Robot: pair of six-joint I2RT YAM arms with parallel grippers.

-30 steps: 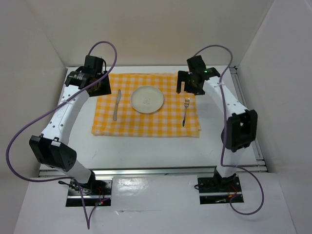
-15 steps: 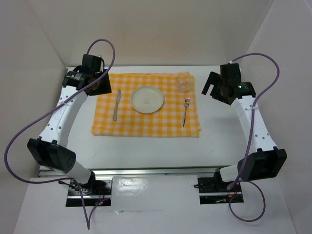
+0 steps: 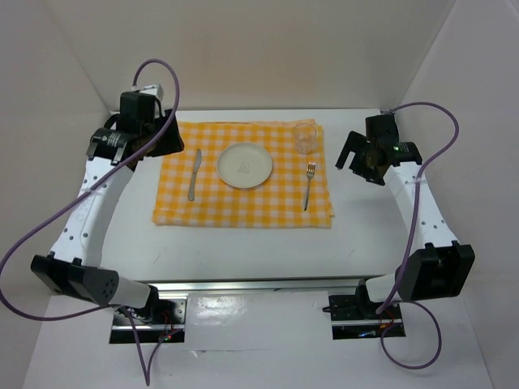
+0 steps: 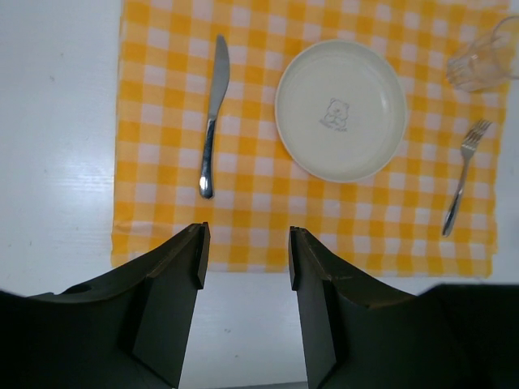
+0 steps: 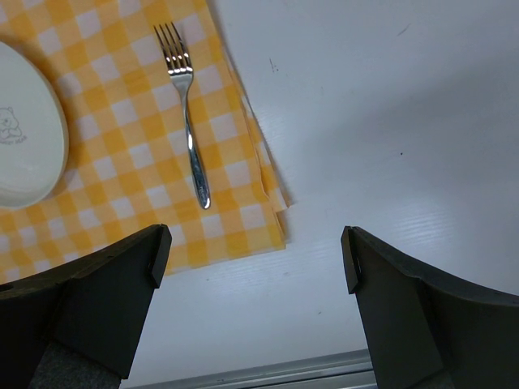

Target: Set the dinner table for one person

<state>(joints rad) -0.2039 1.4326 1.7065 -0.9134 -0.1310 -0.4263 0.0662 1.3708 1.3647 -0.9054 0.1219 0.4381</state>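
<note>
The white dinner table [image 3: 243,243] carries a yellow-and-white checked cloth [image 3: 243,207]. On the cloth lie a white plate [image 3: 245,165], a knife [image 3: 194,173] to its left and a fork [image 3: 308,185] to its right. A clear glass [image 3: 305,137] stands at the cloth's far right corner. My left gripper [image 3: 154,138] is open and empty, raised over the cloth's far left corner; its wrist view shows the knife [image 4: 212,113], plate [image 4: 340,109], fork [image 4: 462,178] and glass [image 4: 482,65]. My right gripper [image 3: 350,152] is open and empty, above bare table right of the fork [image 5: 186,113].
A metal rail [image 3: 259,285] runs along the table's near edge, and also shows in the right wrist view [image 5: 268,374]. White walls enclose the table at the back and on both sides. The cloth's near right corner [image 5: 272,203] is folded in layers.
My right gripper has drawn away to the right, leaving the glass standing on the cloth. My left gripper has risen higher over the cloth's far left corner.
</note>
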